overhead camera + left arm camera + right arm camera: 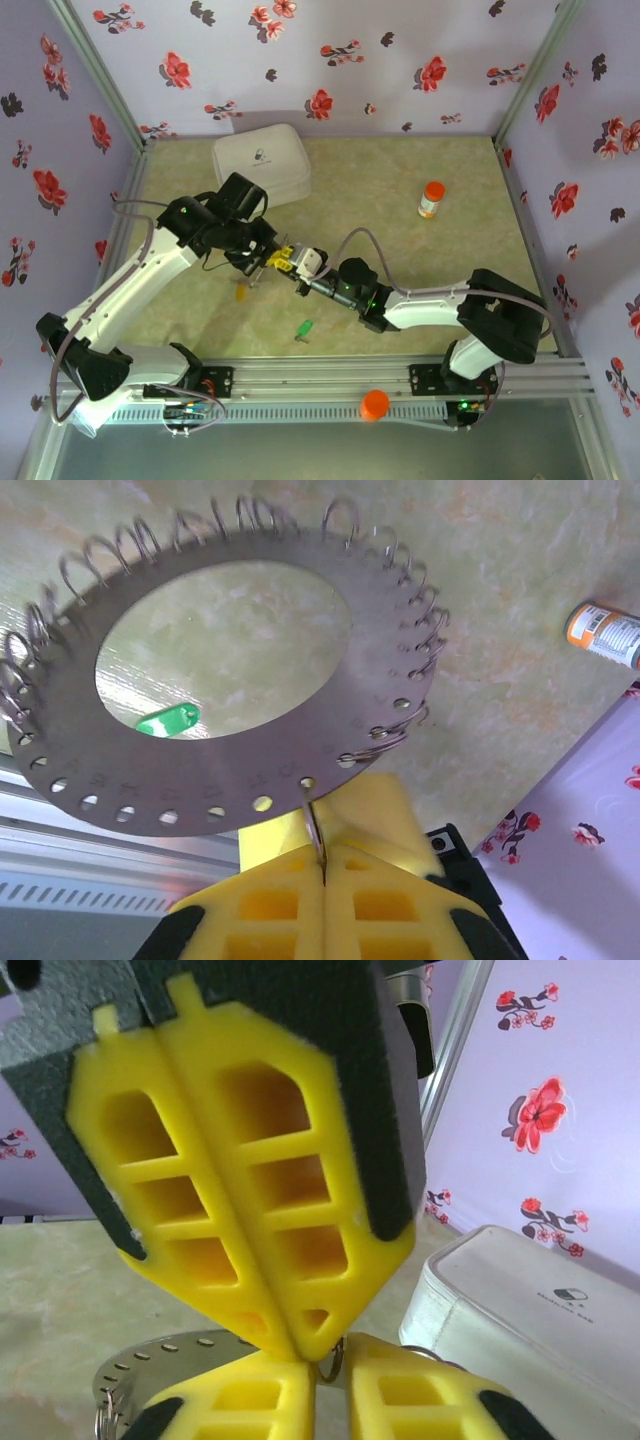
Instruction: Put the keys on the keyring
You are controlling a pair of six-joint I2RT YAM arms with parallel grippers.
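While the left gripper (322,872) is clamping shut on a small wire loop at the rim of the keyring (230,770) and holding it off the table (470,240), the right gripper (292,1345) is closing its fingertips around that loop. Whether it is pinching anything is unclear. The yellow-headed key (240,291) is lying close by the keyring on its near side, and the green-headed key (303,330) is lying farther from the keyring, toward the arm bases.

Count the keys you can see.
2. The green key lies toward the near edge; the yellow-orange key lies left of it, farther back. Others may be hidden.
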